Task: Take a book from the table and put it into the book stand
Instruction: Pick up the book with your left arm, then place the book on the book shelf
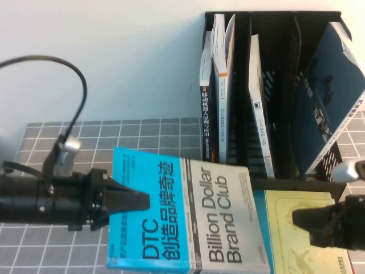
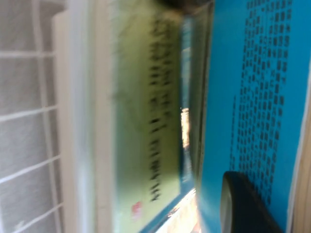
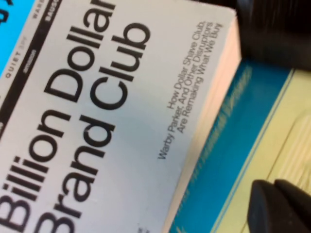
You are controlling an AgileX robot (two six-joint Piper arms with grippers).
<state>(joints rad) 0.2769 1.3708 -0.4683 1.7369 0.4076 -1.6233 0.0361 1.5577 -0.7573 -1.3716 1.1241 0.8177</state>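
The book (image 1: 188, 217), half cyan and half grey with "Billion Dollar Brand Club", is at the table's (image 1: 51, 251) front middle. My left gripper (image 1: 140, 201) comes in from the left and is shut on the book's cyan edge. One black finger (image 2: 243, 204) presses on the cyan face (image 2: 252, 97). The grey cover (image 3: 97, 107) fills the left and middle of the right wrist view. My right gripper (image 1: 297, 220) hovers shut and empty over a yellow-green book (image 1: 291, 200) that lies beneath the book's right side. The black book stand (image 1: 279, 85) rises behind.
The stand's left slots hold upright books (image 1: 214, 74) and a thin one (image 1: 258, 97). A dark navy book (image 1: 331, 85) leans in its right slot. The yellow-green book (image 2: 146, 121) shows a blue band (image 3: 228, 136) along its edge. A black cable (image 1: 74, 85) loops above the left arm.
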